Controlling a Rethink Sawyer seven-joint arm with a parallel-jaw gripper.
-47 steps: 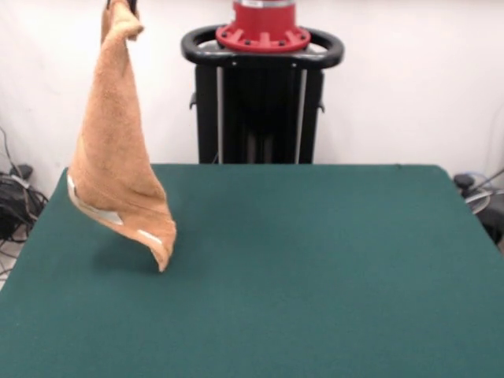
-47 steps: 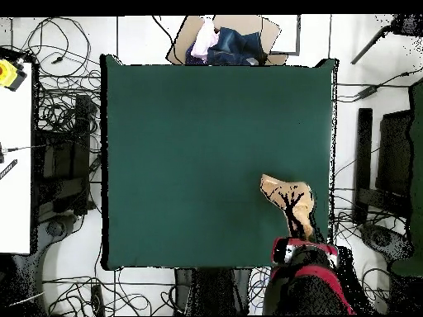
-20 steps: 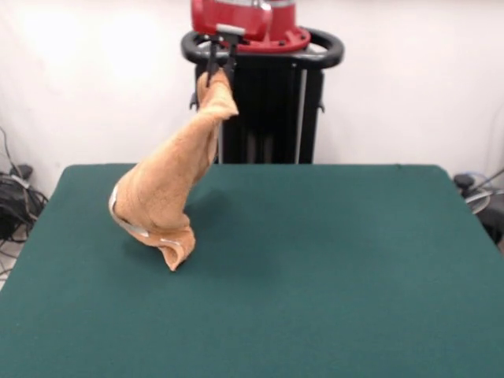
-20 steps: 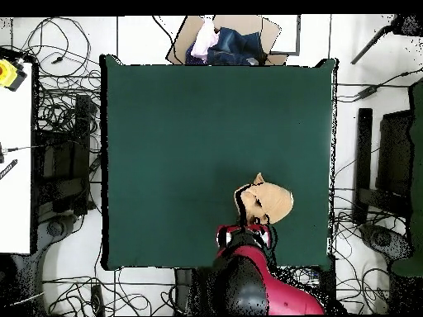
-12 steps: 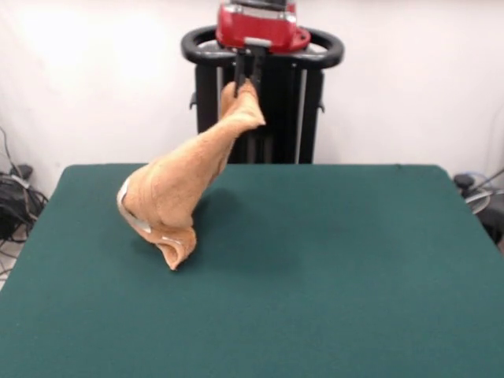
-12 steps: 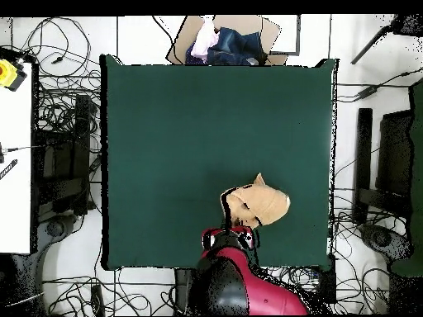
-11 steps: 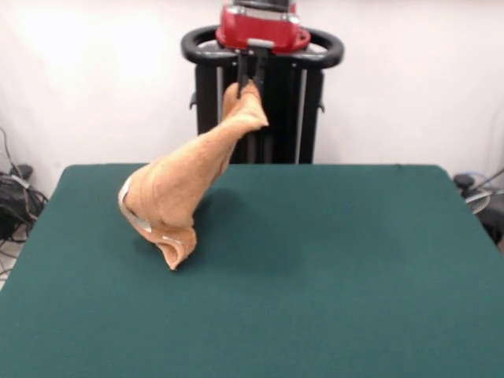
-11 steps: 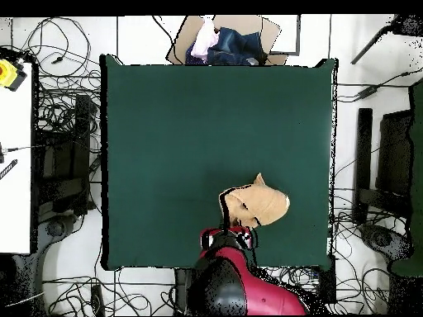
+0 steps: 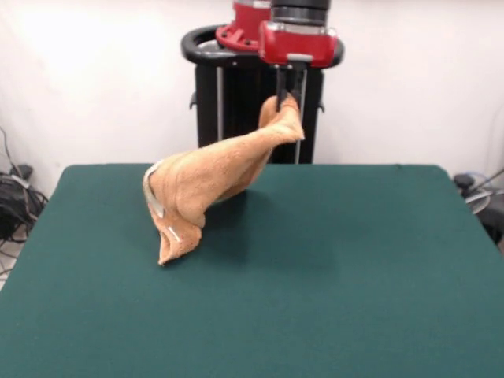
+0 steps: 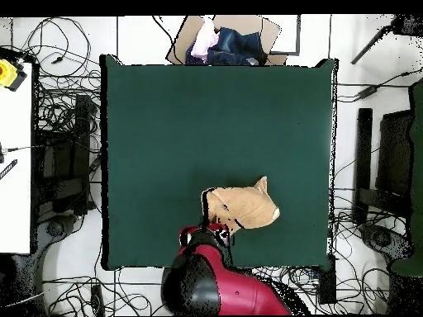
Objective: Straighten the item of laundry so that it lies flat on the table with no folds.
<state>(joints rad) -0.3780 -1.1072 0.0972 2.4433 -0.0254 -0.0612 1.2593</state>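
The orange-tan towel [image 9: 213,183] hangs bunched from one corner, stretched sideways, with its lowest tip touching the dark green table [image 9: 331,268] left of centre. My gripper [image 9: 287,99] is shut on the towel's top corner, above the table's far edge near the pedestal. In the overhead view the towel [image 10: 244,206] lies as a folded lump near the table's [image 10: 182,124] bottom edge, with my gripper [image 10: 212,227] at its left end under the red arm.
The black pedestal [image 9: 260,102] stands behind the table. A cardboard box with clothes [image 10: 223,41] sits beyond the table's top edge in the overhead view. Cables lie on the floor around the table.
My gripper has carried the towel's corner sideways along the table's far edge, from the front view's left to its centre, and lower. The towel's hanging end now drags on the table.
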